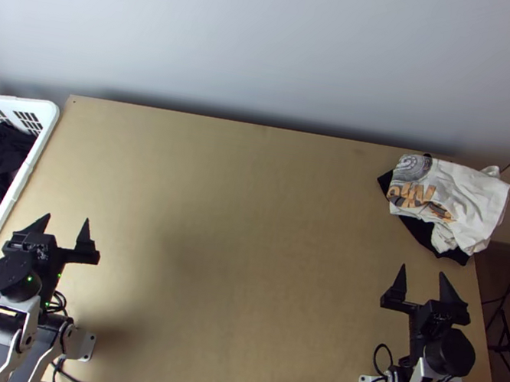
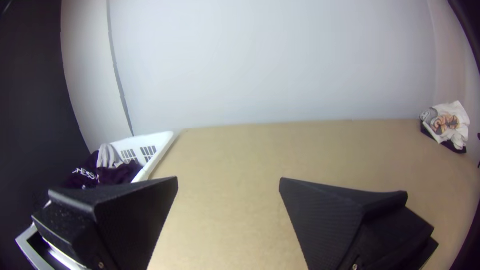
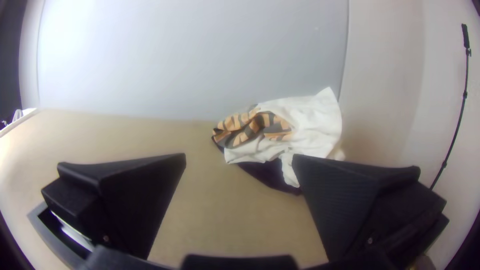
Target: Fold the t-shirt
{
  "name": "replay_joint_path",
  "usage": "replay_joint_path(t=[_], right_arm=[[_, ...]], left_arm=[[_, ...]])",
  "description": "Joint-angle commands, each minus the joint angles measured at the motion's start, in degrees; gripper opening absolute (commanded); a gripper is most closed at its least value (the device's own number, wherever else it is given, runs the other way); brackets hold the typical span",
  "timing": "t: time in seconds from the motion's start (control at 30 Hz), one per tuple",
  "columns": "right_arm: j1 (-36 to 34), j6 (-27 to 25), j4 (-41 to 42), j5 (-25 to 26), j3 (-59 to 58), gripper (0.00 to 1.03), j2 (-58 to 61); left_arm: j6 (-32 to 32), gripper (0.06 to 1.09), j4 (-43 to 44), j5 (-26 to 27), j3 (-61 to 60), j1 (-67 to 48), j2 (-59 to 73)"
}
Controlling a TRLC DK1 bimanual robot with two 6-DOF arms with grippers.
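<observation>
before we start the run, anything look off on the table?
The white shirt lies bunched and crooked over a dark cloth at the far right corner of the table, and seems to poke past the edge, so it might slip. Nothing looks spilled or damaged.

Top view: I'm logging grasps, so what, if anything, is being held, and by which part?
Nothing is held: the left end effector and the right end effector both stand open and empty.
</observation>
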Motion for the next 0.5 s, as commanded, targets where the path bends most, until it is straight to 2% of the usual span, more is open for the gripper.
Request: replay_joint_path(t=[0.0,0.47], right_arm=[[0.42,2.58,-1.19,-0.36,-0.7,0.99,-0.56],[0.51,2.58,-1.28,-0.36,-0.7,0.99,-0.56]], left_arm=[[-6.58,1.04,-0.06,2.21,-3.4,-0.35,-3.92],[-6.58,1.04,-0.86,2.29,-3.22,-2.2,-5.5]])
